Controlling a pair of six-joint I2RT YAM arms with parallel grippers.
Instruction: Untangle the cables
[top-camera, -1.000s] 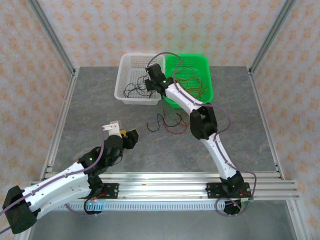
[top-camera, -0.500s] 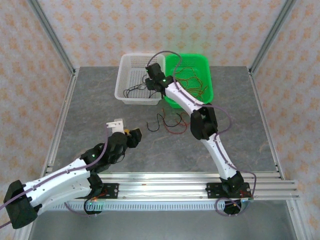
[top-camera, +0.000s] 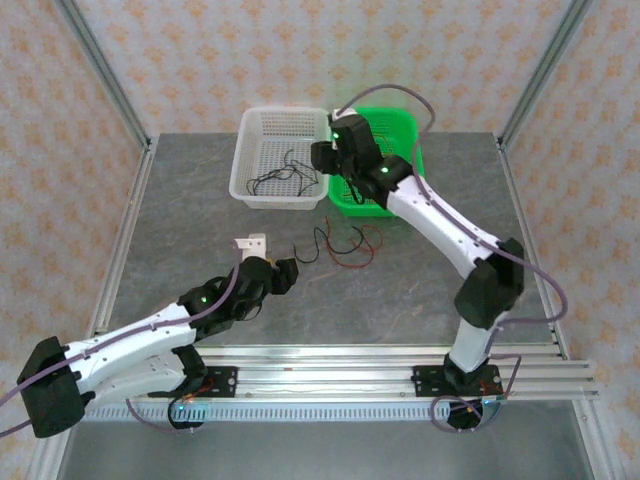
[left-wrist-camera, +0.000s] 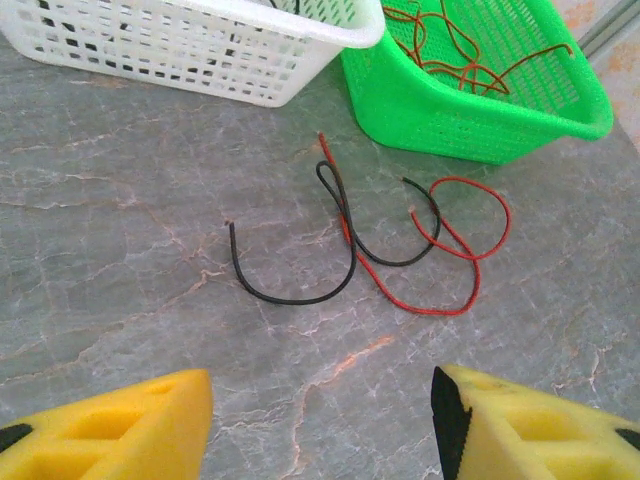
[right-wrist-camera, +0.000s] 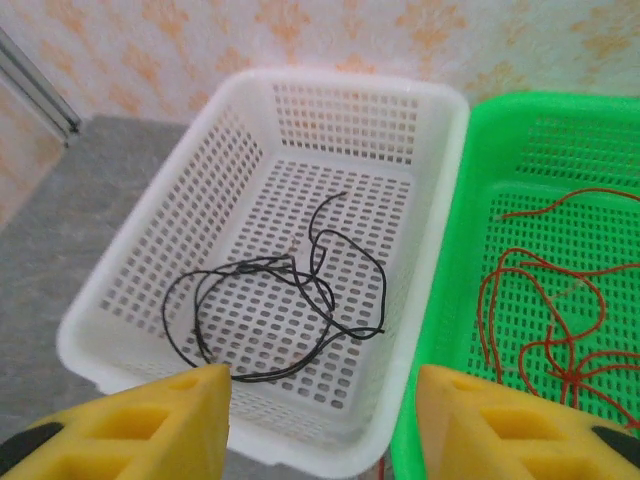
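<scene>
Top external: grey stone table (top-camera: 200, 220), floral walls (top-camera: 200, 60); left claw (left-wrist-camera: 320, 400), right claw (right-wrist-camera: 322, 400) apart.

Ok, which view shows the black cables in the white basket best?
Right wrist: it looks down into the white basket, so the black cables show large, every loop traceable. Top external has them small; from the left wrist the basket's wall hides them.

Red cables (right-wrist-camera: 560, 352) partly past the right wrist view's edge.
</scene>
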